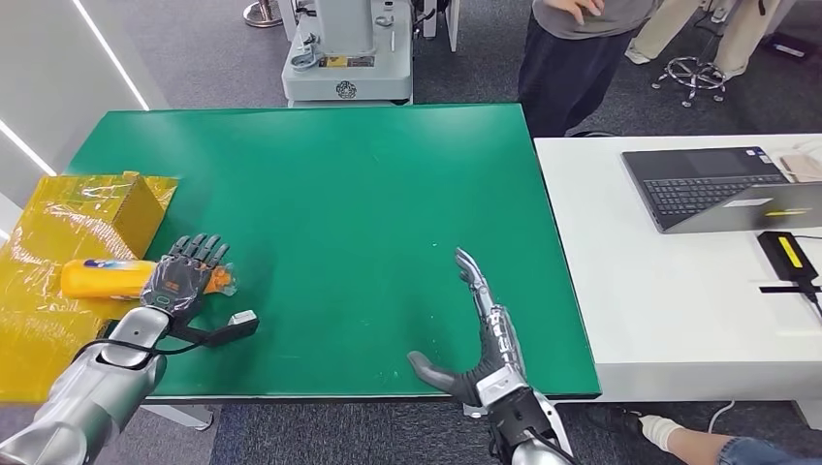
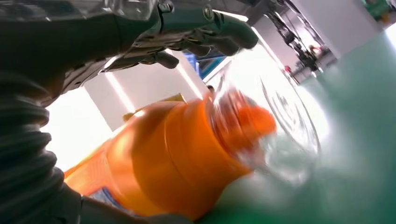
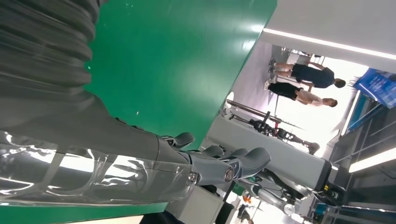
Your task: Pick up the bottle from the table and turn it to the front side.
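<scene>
An orange bottle point(image 1: 105, 278) lies on its side at the green table's point(image 1: 349, 194) left edge, its orange cap point(image 1: 223, 281) pointing toward the middle. My left hand point(image 1: 184, 276) is spread over the bottle's neck, its wrist camera jutting out over the table, not closed around it. In the left wrist view the fingers point(image 2: 205, 35) arch above the bottle point(image 2: 163, 158) with a bright gap between, and the cap point(image 2: 250, 123) sits inside clear wrap. My right hand point(image 1: 475, 329) stands edge-on near the front edge, fingers straight, holding nothing.
A yellow wrapped box point(image 1: 107, 205) and yellow sheet lie under and behind the bottle. A white table with a laptop point(image 1: 717, 189) adjoins on the right. A person point(image 1: 572, 58) stands at the far side beside a grey machine base point(image 1: 347, 63).
</scene>
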Controlling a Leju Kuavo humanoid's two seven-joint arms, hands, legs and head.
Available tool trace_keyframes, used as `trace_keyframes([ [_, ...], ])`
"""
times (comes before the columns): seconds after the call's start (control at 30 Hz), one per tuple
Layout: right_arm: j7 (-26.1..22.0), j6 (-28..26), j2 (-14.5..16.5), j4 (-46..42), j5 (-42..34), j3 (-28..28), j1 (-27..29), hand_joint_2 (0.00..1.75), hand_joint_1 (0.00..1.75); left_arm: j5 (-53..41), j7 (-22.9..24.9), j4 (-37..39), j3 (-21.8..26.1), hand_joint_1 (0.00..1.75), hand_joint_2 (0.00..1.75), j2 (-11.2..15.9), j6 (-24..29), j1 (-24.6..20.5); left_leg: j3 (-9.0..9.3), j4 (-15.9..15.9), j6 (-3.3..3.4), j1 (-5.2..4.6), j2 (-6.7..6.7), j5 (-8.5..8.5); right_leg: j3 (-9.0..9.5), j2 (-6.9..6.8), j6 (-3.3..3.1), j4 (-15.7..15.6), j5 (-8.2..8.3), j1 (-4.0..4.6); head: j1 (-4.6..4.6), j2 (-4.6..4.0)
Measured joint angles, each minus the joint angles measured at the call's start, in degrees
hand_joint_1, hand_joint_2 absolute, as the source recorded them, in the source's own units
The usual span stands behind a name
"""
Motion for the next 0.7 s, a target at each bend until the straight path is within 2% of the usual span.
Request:
trace_keyframes([
  [0.07, 0.08, -0.22, 0.00, 0.00, -0.03, 0.11, 0.03, 1.75, 0.00, 1.86, -2.40, -5.09, 3.46, 0.00, 1.75, -0.03, 2.11, 2.69, -0.02, 0.01, 0.00, 0.00, 0.01, 0.00, -0.02, 0.01, 0.00, -0.01, 0.00, 0.00, 0.01, 0.00],
  [0.13, 0.35, -0.49, 0.00, -0.01, -0.10, 0.27, 0.05, 1.75, 0.00, 4.37, -7.67, -12.05, 8.18, 0.00, 1.75, -0.78, 2.89, 5.65, -0.03, 0.03, 0.00, -0.02, 0.03, -0.01, -0.07, 0.04, 0.00, -0.04, 0.00, -0.02, 0.00, 0.00],
  [0.2, 0.72, -0.88, 0.00, -0.01, -0.22, 0.41, 0.08, 1.75, 0.00, 8.60, -18.42, -20.41, 15.44, 0.00, 1.75, -3.31, 3.11, 8.20, -0.10, 0.06, 0.01, -0.03, 0.01, -0.01, -0.13, 0.01, 0.01, -0.06, 0.00, -0.04, 0.01, 0.00],
  [0.27, 0.96, -1.26, 0.00, -0.01, -0.40, 0.62, -0.01, 1.75, 0.00, 15.62, -29.96, -29.59, 23.87, 0.00, 1.75, -7.23, 3.20, 10.04, -0.19, 0.08, 0.02, -0.03, 0.00, -0.02, -0.14, -0.01, 0.02, -0.06, 0.01, -0.05, 0.05, 0.00],
  [0.33, 1.06, -1.55, 0.00, 0.00, -0.56, 0.92, -0.10, 1.75, 0.00, 22.21, -35.21, -37.12, 29.81, 0.00, 1.75, -10.57, 3.25, 11.01, -0.18, 0.09, 0.04, -0.03, 0.14, -0.06, -0.12, 0.13, 0.02, -0.06, 0.04, -0.05, 0.03, 0.00],
  [0.43, 1.14, -1.78, 0.00, 0.00, -0.78, 1.24, -0.12, 1.75, 0.00, 26.04, -36.11, -44.56, 34.90, 0.00, 1.75, -13.79, 3.26, 11.46, -0.15, 0.09, 0.06, -0.03, 0.14, -0.07, -0.11, 0.10, 0.01, -0.07, 0.05, -0.05, 0.02, 0.00],
  [0.5, 1.11, -1.82, 0.00, 0.00, -1.07, 1.51, -0.16, 1.75, 0.00, 31.59, -36.14, -49.12, 36.06, 0.00, 1.75, -15.59, 3.26, 12.11, -0.16, 0.09, 0.07, -0.02, 0.04, -0.05, -0.10, -0.03, 0.01, -0.07, 0.04, -0.03, 0.03, 0.00],
  [0.6, 1.01, -1.83, 0.00, 0.02, -1.52, 1.85, -0.21, 1.75, 0.00, 44.33, -36.19, -55.89, 35.21, 0.00, 1.75, -18.50, 3.26, 12.89, -0.16, 0.09, 0.07, -0.01, 0.01, -0.04, -0.07, -0.06, 0.01, -0.07, 0.04, -0.02, 0.02, 0.00],
  [0.7, 0.97, -1.77, 0.00, 0.09, -1.72, 2.02, -0.36, 1.75, 0.00, 50.26, -36.22, -60.43, 33.30, 0.00, 1.75, -20.77, 3.25, 13.33, -0.15, 0.09, 0.07, -0.01, -0.03, -0.04, -0.04, -0.09, 0.01, -0.07, 0.04, -0.02, 0.02, 0.00],
])
